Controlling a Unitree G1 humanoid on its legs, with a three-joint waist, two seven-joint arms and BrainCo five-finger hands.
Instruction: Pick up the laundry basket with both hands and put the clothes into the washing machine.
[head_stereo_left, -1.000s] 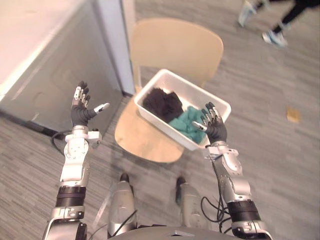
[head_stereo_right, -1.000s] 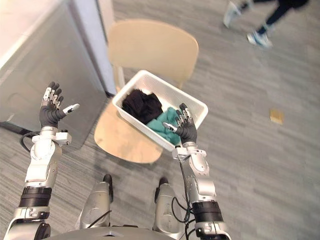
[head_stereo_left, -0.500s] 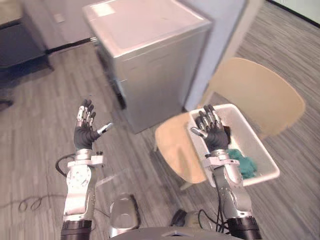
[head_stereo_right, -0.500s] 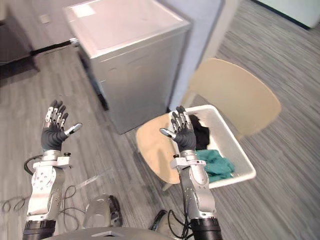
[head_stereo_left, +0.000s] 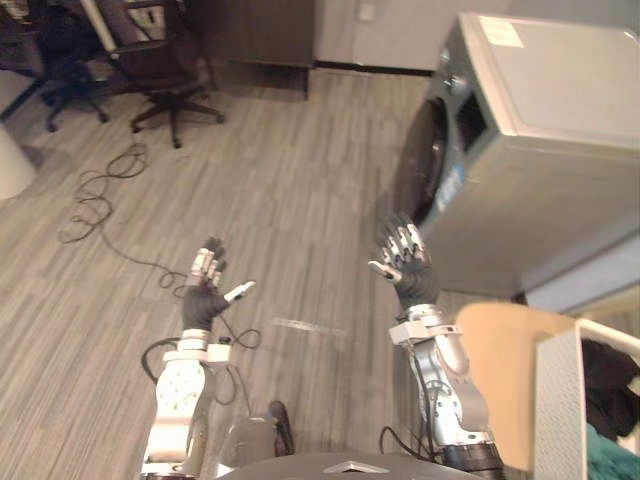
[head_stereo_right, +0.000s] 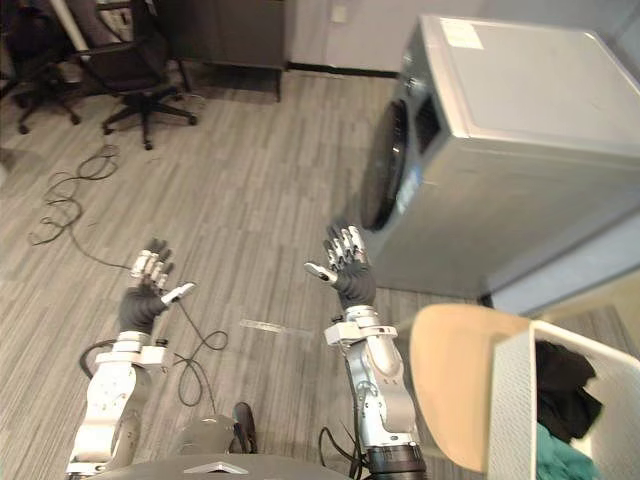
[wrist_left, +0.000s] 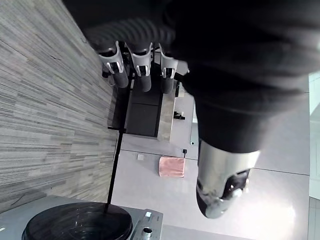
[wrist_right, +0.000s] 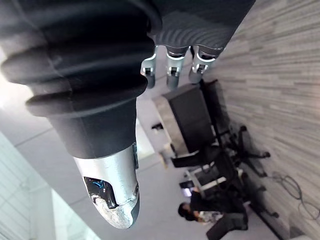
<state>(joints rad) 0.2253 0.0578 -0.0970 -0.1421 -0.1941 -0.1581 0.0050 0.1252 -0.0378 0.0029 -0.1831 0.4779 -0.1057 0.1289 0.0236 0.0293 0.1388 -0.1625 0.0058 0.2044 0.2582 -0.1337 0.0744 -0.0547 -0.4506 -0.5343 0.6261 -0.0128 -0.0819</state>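
The white laundry basket (head_stereo_left: 558, 400) sits on a tan chair (head_stereo_left: 500, 370) at the lower right edge, with black clothes (head_stereo_left: 605, 372) and a teal garment (head_stereo_left: 612, 452) inside. The silver washing machine (head_stereo_left: 540, 130) stands at the upper right, its dark round door (head_stereo_left: 415, 172) facing left. My right hand (head_stereo_left: 405, 272) is raised in front of the washer with straight fingers (wrist_right: 167, 70) and holds nothing. Lower left, over the floor, my left hand (head_stereo_left: 205, 297) is also raised with its fingers (wrist_left: 136, 67) spread. Both hands are well apart from the basket.
Dark office chairs (head_stereo_left: 165, 70) stand at the far upper left, with a loose cable (head_stereo_left: 95, 200) on the grey plank floor near them. A pale strip (head_stereo_left: 310, 326) lies on the floor between my hands. A seated person (wrist_right: 200, 212) shows far off in the right wrist view.
The camera has swung left: the washer's front has come into view and the chair with the basket has slid to the lower right edge. Both hands stay raised and open.
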